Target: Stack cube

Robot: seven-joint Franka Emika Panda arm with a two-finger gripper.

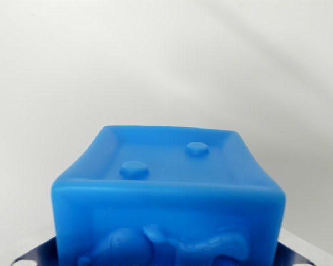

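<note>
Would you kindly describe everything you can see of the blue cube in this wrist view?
The blue cube fills the lower middle of the wrist view, cut off by the bottom edge. It looks like soft, slightly translucent rubber or silicone with rounded edges. The upper face is recessed within a raised rim and bears two round studs. The near face carries a raised relief figure, only partly visible. It sits level, slightly turned. Dark metallic parts show at both lower corners beside it; whether they touch it cannot be told. Behind is a plain pale surface.

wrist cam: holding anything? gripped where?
Likely the blue cube. It fills the lower frame, with metal showing at both its lower sides, seemingly the jaws. The contact itself is out of view, so the hold is unconfirmed.
</note>
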